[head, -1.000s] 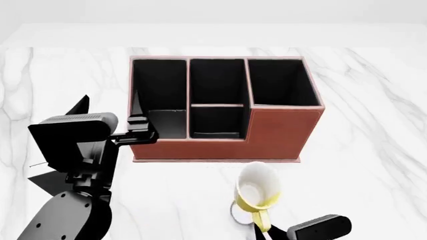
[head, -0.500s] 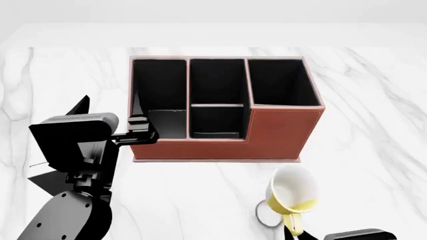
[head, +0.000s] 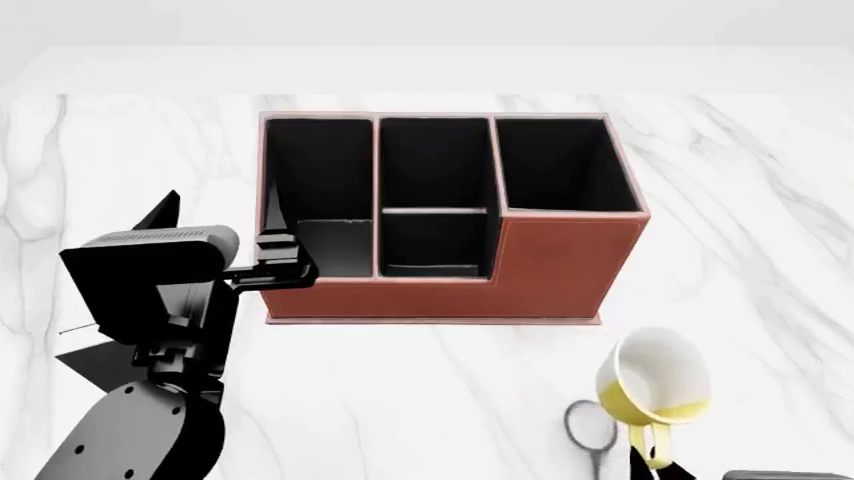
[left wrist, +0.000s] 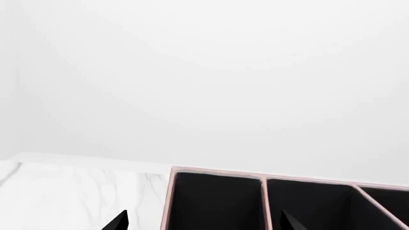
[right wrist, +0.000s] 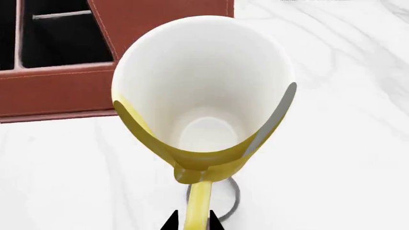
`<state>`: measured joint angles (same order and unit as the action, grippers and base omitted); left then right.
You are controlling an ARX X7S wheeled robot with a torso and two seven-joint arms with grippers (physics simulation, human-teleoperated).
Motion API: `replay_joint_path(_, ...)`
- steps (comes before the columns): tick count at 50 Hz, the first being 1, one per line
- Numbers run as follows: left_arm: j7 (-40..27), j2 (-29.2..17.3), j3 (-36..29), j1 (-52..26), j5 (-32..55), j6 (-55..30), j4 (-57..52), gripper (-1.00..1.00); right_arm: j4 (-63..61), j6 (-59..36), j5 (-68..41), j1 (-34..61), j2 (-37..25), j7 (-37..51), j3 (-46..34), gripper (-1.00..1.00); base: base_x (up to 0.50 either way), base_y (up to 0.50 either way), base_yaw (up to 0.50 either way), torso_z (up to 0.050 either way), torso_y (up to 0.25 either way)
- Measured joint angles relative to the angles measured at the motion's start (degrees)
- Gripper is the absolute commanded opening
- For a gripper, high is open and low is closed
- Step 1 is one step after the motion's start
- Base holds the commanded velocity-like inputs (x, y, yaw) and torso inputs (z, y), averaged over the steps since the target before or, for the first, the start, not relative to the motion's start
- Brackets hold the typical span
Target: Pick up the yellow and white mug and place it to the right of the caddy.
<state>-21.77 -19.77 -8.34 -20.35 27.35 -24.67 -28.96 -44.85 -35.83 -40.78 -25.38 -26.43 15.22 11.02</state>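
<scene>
Head view shows the yellow and white mug [head: 654, 385] raised off the white marble counter [head: 747, 250], tilted so its white mouth faces up and toward the camera, its shadow on the marble just beside it. It hangs just ahead of the right fingers [right wrist: 191, 221], whose two dark tips pinch the yellow loop handle [right wrist: 198, 206] between them, closed onto it. Beyond the mug from those fingers stands the caddy [head: 441, 215], its reddish-brown front wall and taller right-hand section nearest; mug and caddy are apart, with bare marble between them, the mug off the caddy's front right corner.

The left gripper [head: 283, 262] hovers at the caddy's front left corner, very close to its wall. In the left wrist view only two dark finger tips [left wrist: 118, 221] show at the edge, well spread, with nothing between them, and the caddy's [left wrist: 268, 201] black-lined compartments lie ahead of them.
</scene>
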Motion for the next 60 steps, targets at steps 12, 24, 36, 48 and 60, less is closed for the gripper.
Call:
replay_joint_path(12,-0.15,-0.13,-0.26,0.0,-0.04,0.25,0.09,1.0,2.51,-0.5,-2.59,1.71,-0.85,0.64,3.29,-1.0,0.0,0.0,0.0,0.0,0.0)
replay_joint_path(24,-0.28,-0.26,-0.47,-0.05,-0.04,0.5,0.29,1.0,4.94,-2.07,-5.8,5.15,-2.24,1.41,5.82,-1.0,0.0,0.0,0.0,0.0,0.001)
replay_joint_path(36,-0.54,-0.42,-0.63,-0.12,0.17,0.39,0.19,1.0,7.77,-3.81,-8.34,9.14,-3.57,1.89,6.74,-1.0,0.0,0.0,0.0,0.0,0.001)
replay_joint_path(48,-0.7,-0.56,-0.77,-0.29,0.36,0.37,0.33,1.0,11.23,-6.44,-10.17,15.28,-5.05,2.69,5.57,-1.0,0.0,0.0,0.0,0.0,0.0)
replay_joint_path(60,-0.77,-0.65,-1.04,-0.38,0.34,0.58,0.67,1.0,15.31,-8.77,-11.25,21.89,-6.11,2.99,3.48,-1.0,0.0,0.0,0.0,0.0,0.001)
